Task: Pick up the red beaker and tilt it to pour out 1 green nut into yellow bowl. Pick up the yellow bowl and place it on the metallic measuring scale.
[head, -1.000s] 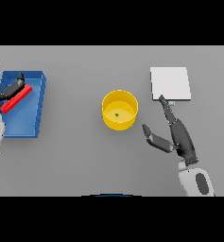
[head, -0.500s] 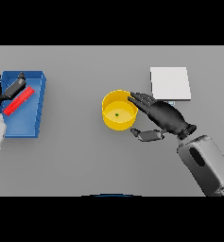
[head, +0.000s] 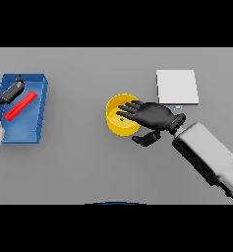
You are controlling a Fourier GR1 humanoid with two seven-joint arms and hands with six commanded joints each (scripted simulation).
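— Right hand [head: 155,115] first: how does it sit?

— Palm down, fingers spread and nearly straight, reaching over the near right rim of the round yellow bowl [head: 119,118]. The thumb curls below, beside the bowl's outer wall. Whether it truly touches, I cannot tell; nothing is clamped.

— And inside the bowl?

— A small green nut [head: 121,119], just below the lowest finger.

— The scale?

— The flat square metallic measuring scale [head: 176,86] lies beyond the wrist, apart from the bowl.

— The other side?

— Left hand [head: 1,96] at the far left edge, fingers loosely extended over the blue rectangular tray [head: 37,118]. The red beaker [head: 20,106] lies on its side in that tray, long axis diagonal, just beside those fingers.
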